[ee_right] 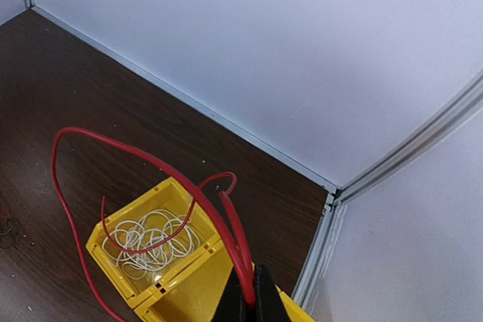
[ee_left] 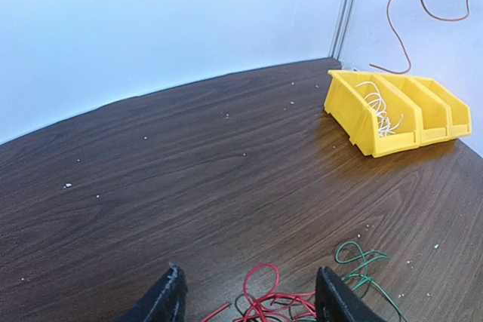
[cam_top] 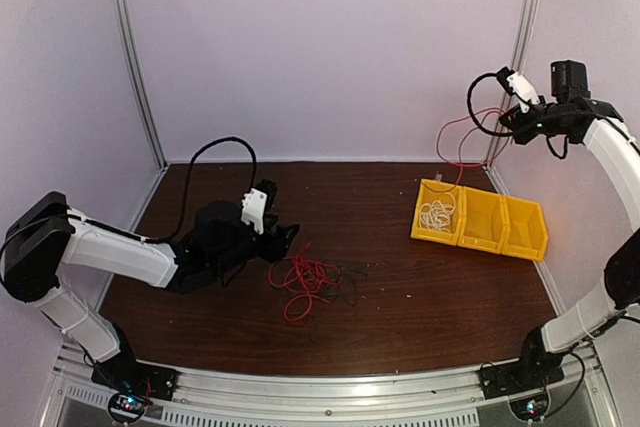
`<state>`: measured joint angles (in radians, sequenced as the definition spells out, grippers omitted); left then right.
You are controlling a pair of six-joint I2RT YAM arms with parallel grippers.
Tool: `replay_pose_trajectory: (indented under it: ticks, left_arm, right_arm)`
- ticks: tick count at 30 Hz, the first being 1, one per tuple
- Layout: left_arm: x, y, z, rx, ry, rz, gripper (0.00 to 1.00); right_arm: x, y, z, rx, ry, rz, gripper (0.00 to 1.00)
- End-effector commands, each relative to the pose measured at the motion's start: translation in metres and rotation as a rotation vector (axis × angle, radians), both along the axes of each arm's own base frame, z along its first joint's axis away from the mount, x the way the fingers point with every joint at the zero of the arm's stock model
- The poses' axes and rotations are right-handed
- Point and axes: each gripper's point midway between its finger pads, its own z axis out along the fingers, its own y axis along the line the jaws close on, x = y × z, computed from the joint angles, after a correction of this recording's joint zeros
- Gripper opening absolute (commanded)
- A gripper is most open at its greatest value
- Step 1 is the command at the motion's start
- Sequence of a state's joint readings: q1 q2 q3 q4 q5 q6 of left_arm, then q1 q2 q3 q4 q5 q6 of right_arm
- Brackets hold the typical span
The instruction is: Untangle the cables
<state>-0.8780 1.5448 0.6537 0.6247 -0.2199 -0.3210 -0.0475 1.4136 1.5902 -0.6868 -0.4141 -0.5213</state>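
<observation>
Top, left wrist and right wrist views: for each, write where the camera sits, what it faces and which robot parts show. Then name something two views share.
Top: above and behind the arms, looking down over the table; both arms show.
Left wrist: low over the table, facing the yellow bins; the open left gripper shows its fingertips.
Right wrist: high, looking down at the back corner; the shut right gripper pinches a red cable.
Shared: the yellow bins holding a white cable.

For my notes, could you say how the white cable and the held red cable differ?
The white cable lies coiled in the yellow bin; the held red cable hangs in open loops above it. White is untouched; red is pinched by the right gripper. Both are thin.
</observation>
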Motion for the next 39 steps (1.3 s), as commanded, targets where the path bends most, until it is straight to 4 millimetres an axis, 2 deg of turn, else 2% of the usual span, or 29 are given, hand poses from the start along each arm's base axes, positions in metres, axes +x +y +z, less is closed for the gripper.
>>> replay_pose_trajectory:
  ticks: [1, 3, 10, 15, 20, 24, 29, 34, 39]
  left_arm:
    - [0.002, -0.001, 0.025, -0.056, -0.023, 0.004, 0.59]
    - [0.001, 0.002, 0.030, -0.062, -0.042, 0.007, 0.59]
    - [0.002, 0.012, 0.036, -0.041, -0.085, 0.040, 0.60]
    - [0.003, 0.018, 0.034, -0.025, -0.100, 0.067, 0.60]
    - [0.004, 0.016, 0.034, -0.029, -0.106, 0.060, 0.60]
    - [0.004, 0.015, 0.037, -0.025, -0.116, 0.055, 0.61]
    - [0.006, 0.013, 0.031, 0.010, -0.126, 0.050, 0.61]
    - [0.007, 0.014, 0.030, 0.012, -0.131, 0.052, 0.61]
    - [0.004, 0.017, 0.028, -0.002, -0.126, 0.052, 0.61]
  right_arm:
    - [-0.007, -0.046, -0.003, -0.050, 0.012, -0.121, 0.00]
    - [-0.008, -0.060, -0.006, -0.073, 0.025, -0.160, 0.00]
    - [-0.018, -0.083, -0.024, -0.150, 0.104, -0.224, 0.00]
    - [-0.026, -0.092, -0.025, -0.185, 0.132, -0.255, 0.00]
    - [-0.036, -0.104, -0.020, -0.224, 0.128, -0.295, 0.00]
    - [-0.043, -0.114, -0.023, -0.247, 0.153, -0.321, 0.00]
    - [-0.049, -0.123, -0.023, -0.281, 0.173, -0.355, 0.00]
    - [-0.048, -0.122, -0.050, -0.291, 0.274, -0.316, 0.00]
    - [-0.043, -0.112, -0.085, -0.229, 0.343, -0.270, 0.00]
